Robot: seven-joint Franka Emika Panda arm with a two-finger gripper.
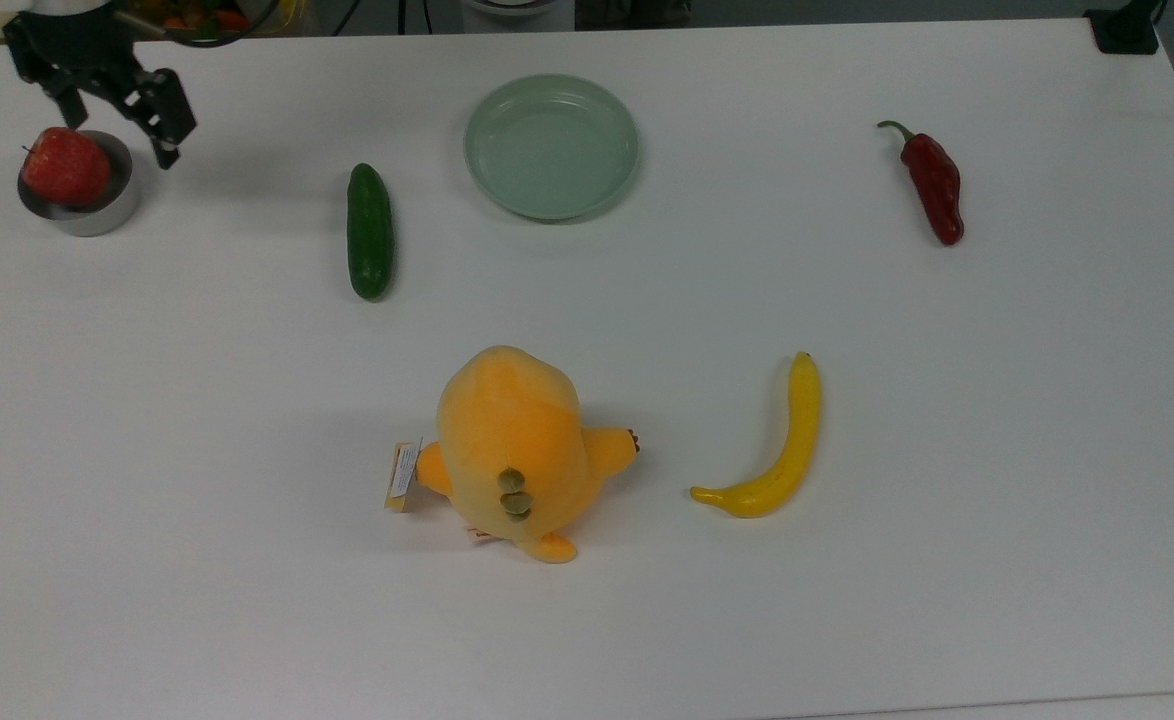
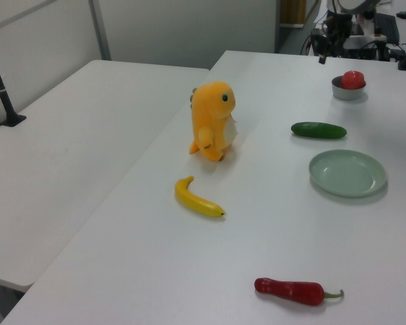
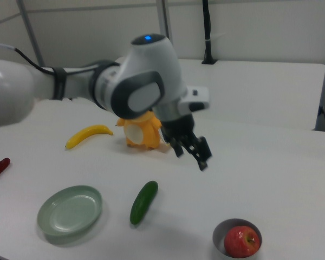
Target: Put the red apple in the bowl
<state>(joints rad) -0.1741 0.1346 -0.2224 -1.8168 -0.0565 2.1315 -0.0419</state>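
The claw point(image 1: 119, 118) hangs above the surface point(image 1: 647, 620) with its two fingers spread wide and nothing between them; in the right view it point(image 3: 190, 153) hangs clear above the white top, its dark fingers pointing down and toward the right view's right. In the top view it sits just up and to the right of the bowl point(image 1: 112, 205), apart from it.

The red apple point(image 1: 66, 165) rests inside the small grey bowl, filling most of it and rising above the rim, with its stem end toward the top view's left. In the right view the apple point(image 3: 241, 240) shows a yellowish patch around the stem, sitting in the bowl point(image 3: 222, 232) near the lower edge.

Further along the top view's right lies a green cucumber point(image 1: 369, 231), then a shallow pale green dish point(image 1: 550, 146), both well apart from the bowl. A dark red chili pepper point(image 1: 933, 183) lies far to the top view's right. Nearer the lower middle stands an orange plush toy point(image 1: 512, 445) with a yellow banana point(image 1: 775, 454) just beside it
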